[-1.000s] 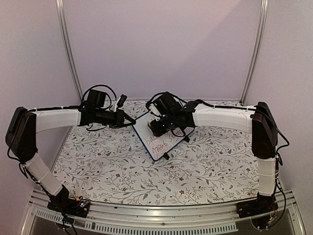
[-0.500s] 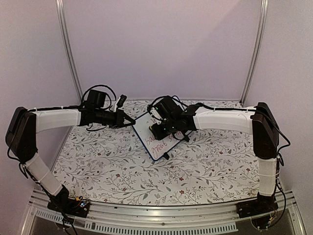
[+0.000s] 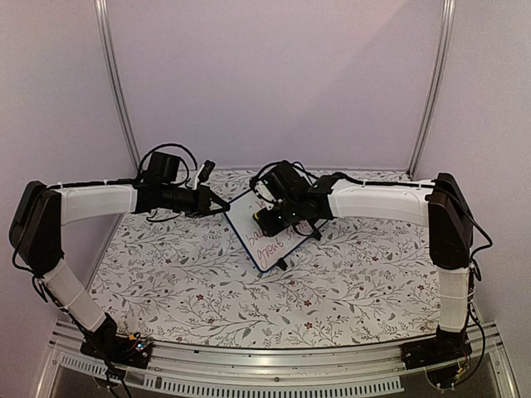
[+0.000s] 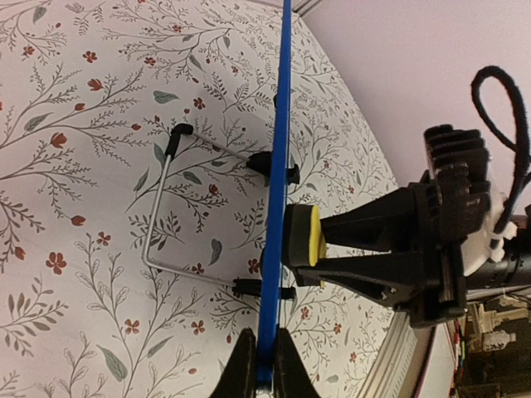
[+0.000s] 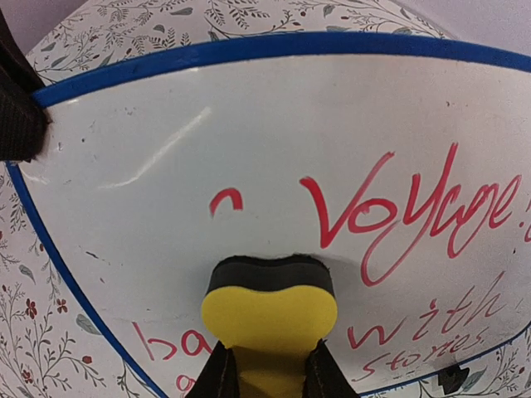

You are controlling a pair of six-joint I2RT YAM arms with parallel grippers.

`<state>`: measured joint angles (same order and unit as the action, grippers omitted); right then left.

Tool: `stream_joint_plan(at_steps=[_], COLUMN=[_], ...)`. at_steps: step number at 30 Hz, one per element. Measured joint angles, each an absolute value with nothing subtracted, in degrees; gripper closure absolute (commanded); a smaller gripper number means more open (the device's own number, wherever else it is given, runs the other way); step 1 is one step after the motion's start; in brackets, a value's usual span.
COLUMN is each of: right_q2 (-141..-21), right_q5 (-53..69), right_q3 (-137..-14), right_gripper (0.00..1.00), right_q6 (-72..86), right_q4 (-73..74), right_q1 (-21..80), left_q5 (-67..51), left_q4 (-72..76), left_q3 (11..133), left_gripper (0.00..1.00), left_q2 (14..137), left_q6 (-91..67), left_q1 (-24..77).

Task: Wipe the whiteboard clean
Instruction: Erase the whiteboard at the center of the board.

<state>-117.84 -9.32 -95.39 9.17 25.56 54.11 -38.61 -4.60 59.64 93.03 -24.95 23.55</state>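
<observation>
whiteboard (image 5: 149,141) reads "Voyage" in red, "with stories", partial "ba"; blue frame, propped up mid-rear on worktop (image 3: 191,290). left hand (image 4: 259,369) clamped on its edge, right hand (image 5: 270,373) gripping yellow sponge (image 5: 270,311) against board.

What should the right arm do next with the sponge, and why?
Probably slide the sponge sideways over the red word Voyage, keeping it pressed flat. The right gripper is shut on the sponge, whose dark face touches the whiteboard. The left gripper clamps the board's edge, so it should hold steady. Much red writing is left to wipe.
</observation>
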Motion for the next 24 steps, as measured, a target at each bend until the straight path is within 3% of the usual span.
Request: stream_joint_plan(at_steps=[24], right_q2=[-119.48], right_q5=[-9.96], right_q3=[-101.45], right_gripper=[0.78], right_q6=[7.70], right_q4=[26.50], right_q1=[53.98], left_q5=[-39.72], left_q4=[-4.56], left_q3=[59.86], left_gripper=[0.94], left_q2=[93.03], left_q6=[-25.15], left_q1=[23.55])
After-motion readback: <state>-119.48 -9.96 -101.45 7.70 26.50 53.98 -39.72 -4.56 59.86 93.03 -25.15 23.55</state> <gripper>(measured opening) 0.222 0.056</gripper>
